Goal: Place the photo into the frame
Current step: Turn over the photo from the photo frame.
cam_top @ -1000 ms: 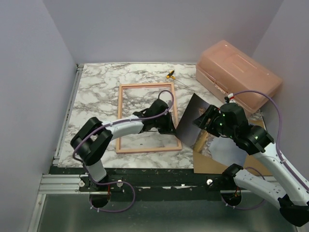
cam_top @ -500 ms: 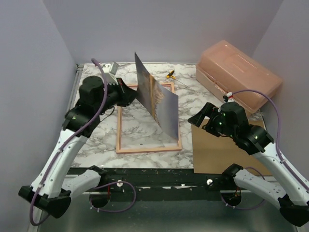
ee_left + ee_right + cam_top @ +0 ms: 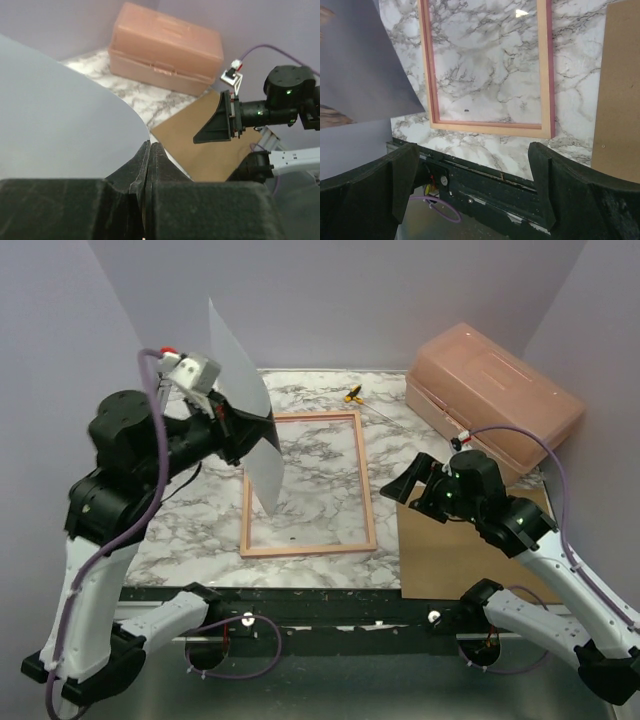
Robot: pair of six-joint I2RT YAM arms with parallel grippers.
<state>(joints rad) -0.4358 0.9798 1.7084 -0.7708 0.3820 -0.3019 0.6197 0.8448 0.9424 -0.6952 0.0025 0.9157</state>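
The photo (image 3: pixel 243 410) hangs upright in the air above the left side of the frame (image 3: pixel 368 490), its plain white back towards the top camera. My left gripper (image 3: pixel 222 427) is shut on the photo's right edge, and in the left wrist view the sheet (image 3: pixel 60 120) runs out from between the closed fingers (image 3: pixel 149 145). The frame lies flat on the marble, wood-coloured side up, with marble showing through it (image 3: pixel 490 127). My right gripper (image 3: pixel 405 490) stands open and empty to the right of the frame; its wrist view shows the jaws wide apart (image 3: pixel 470 165) over the table's near edge.
A brown backing board (image 3: pixel 460 550) lies flat at the front right, under the right arm. A salmon plastic box (image 3: pixel 495 390) stands at the back right. A small yellow and black tool (image 3: pixel 352 393) lies behind the frame. Walls close in the left, back and right.
The right gripper has opened wider. The left arm still holds the photo and has carried it up and to the left, over the frame's left side.
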